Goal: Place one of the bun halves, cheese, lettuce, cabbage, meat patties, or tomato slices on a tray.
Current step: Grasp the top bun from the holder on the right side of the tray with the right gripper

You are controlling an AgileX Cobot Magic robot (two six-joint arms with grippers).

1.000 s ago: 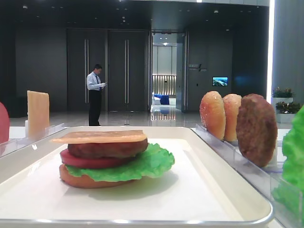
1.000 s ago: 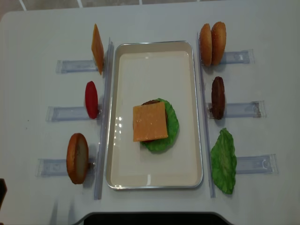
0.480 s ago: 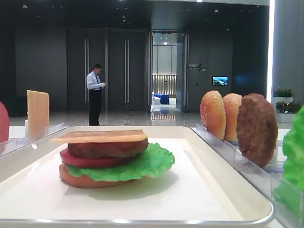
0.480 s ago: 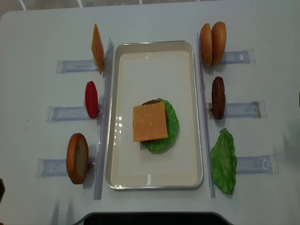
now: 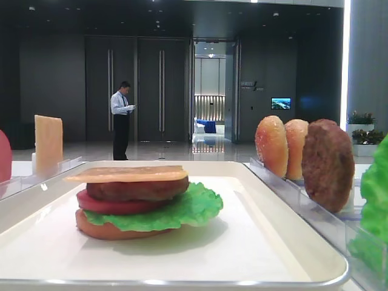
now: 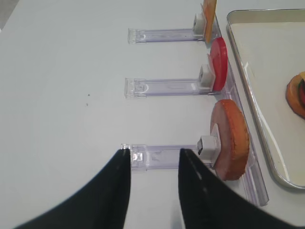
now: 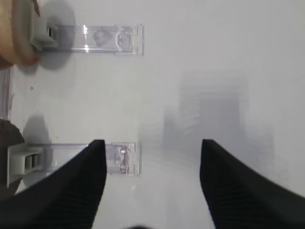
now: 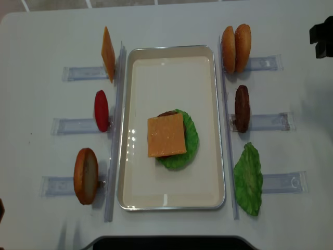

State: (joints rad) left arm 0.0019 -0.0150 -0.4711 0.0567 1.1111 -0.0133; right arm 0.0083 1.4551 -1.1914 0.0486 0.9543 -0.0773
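Note:
The white tray [image 8: 171,49] holds a stack topped with a cheese [image 8: 166,135] slice over lettuce [image 8: 192,140]. Left of the tray, a standing cheese slice [image 8: 107,53], a tomato slice [image 8: 101,110] and a bun half [image 8: 86,175] sit in racks. On the right are two bun halves [image 8: 235,48], a meat patty [image 8: 241,108] and lettuce [image 8: 248,179]. My left gripper [image 6: 153,155] hovers open and empty over the rack left of the bun half [image 6: 231,140]. My right gripper [image 7: 152,145] is open over bare table, right of the racks.
Clear plastic racks [image 8: 268,121] line both long sides of the tray. The black bulk of my right arm [image 8: 322,36] shows at the overhead view's top right edge. Bare table lies left of the left racks [image 6: 71,95].
The right arm has come into the overhead view at the top right edge. The food and the tray have not moved.

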